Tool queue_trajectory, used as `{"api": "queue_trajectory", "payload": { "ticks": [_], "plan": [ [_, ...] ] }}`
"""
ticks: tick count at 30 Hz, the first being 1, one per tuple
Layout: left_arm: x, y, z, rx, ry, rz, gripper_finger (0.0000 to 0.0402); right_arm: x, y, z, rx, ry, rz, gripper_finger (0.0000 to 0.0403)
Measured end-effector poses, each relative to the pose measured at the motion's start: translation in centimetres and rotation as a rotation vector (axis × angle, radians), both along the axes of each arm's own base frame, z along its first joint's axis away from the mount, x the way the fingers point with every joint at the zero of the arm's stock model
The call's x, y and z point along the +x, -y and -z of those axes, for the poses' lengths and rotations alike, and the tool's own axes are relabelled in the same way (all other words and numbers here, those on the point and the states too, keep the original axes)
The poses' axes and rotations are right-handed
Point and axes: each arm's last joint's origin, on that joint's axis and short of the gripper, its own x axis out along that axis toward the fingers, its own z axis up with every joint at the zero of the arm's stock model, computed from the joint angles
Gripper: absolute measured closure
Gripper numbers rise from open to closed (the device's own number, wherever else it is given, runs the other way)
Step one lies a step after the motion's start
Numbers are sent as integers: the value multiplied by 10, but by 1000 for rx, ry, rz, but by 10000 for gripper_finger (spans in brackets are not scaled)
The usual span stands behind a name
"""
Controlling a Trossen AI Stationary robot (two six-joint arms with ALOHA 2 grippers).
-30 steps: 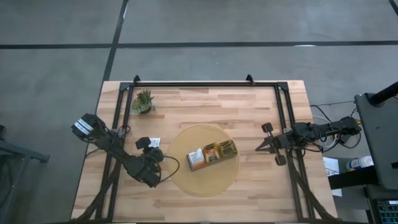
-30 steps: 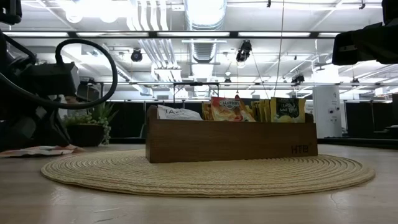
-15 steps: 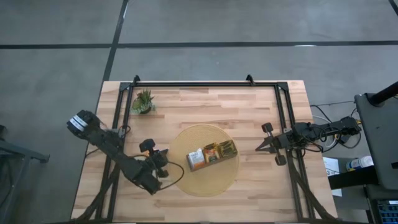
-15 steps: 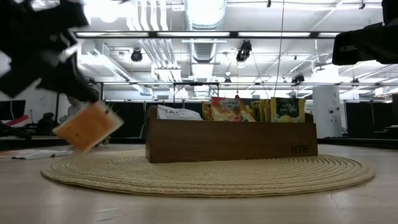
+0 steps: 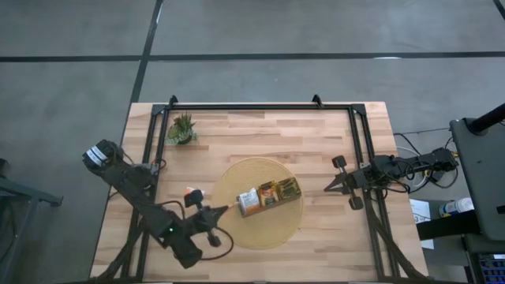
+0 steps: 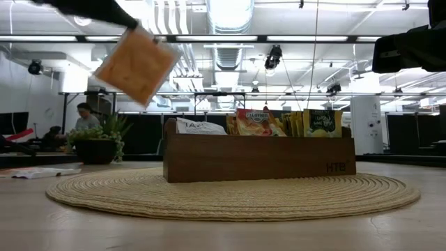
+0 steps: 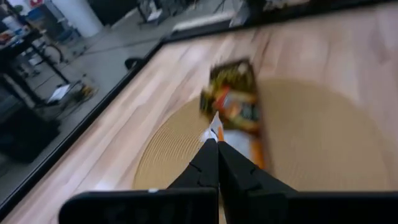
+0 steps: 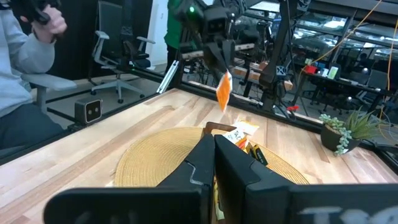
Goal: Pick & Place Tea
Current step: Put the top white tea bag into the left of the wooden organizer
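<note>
Above the counter (image 5: pixel 316 134), the left hand (image 5: pixel 224 210) clamps an orange sachet (image 6: pixel 136 65) near the tray (image 6: pixel 258 157) (the right hand (image 5: pixel 330 186) waits pinched together).

Tray (image 5: pixel 269 195) on mat (image 5: pixel 256 229), mid-table.

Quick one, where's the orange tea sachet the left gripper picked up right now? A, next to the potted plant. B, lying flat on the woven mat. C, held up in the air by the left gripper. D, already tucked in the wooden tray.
C: the orange tea sachet hangs pinched in the left gripper, well above the woven mat and short of the wooden tray.
</note>
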Motion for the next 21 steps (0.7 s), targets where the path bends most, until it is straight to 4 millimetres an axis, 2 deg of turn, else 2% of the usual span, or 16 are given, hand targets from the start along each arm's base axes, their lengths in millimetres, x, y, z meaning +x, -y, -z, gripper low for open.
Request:
{"api": "queue_trajectory", "payload": {
  "ticks": [4, 10, 21],
  "plan": [
    [8, 7, -5, -18, 79, 31, 401, 0, 0, 0, 0, 0, 0, 394],
    [15, 7, -1, -45, 175, 50, 401, 0, 0, 0, 0, 0, 0, 394],
    [18, -15, 20, -146, 359, 95, 401, 0, 0, 0, 0, 0, 0, 394]
  ]
}}
